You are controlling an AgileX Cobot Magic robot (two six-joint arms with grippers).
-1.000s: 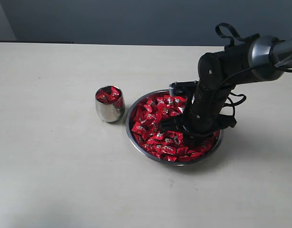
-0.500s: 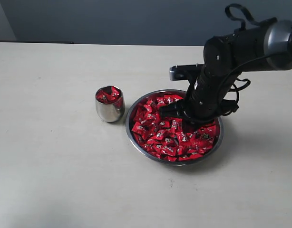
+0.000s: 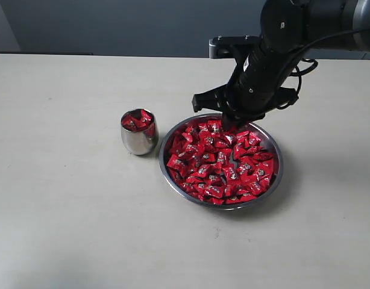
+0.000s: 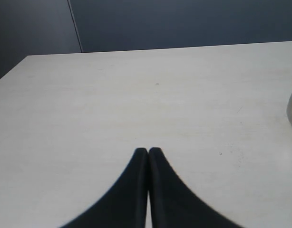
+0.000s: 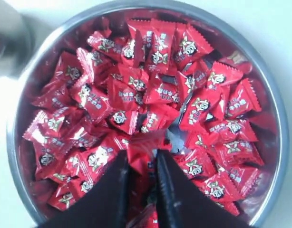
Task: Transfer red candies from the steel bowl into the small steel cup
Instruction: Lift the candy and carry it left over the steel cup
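**Cup lay left of my loaded right claw**

My right claw was clamped on one candy; the wrist view showed its red wrapper pinched between my two fingers. I hung above the bowl, clear of the heap of candies below.

What mattered for the carry was direction. In the exterior view the cup stood to my left and a little farther from the camera, just beside the bowl's left rim but not touching it. It was upright, mouth up, with red wrappers already showing at the brim. I judged the path to be a sideways run across the bowl and over that rim, ending straight above the mouth. The opening was narrow and nearly full, so a drop off-centre could bounce the candy onto the desk.

My left claw was closed on nothing over bare desk. Only a sliver of the cup showed at the edge of its view. Since the right claw had the candy, the move was its own.
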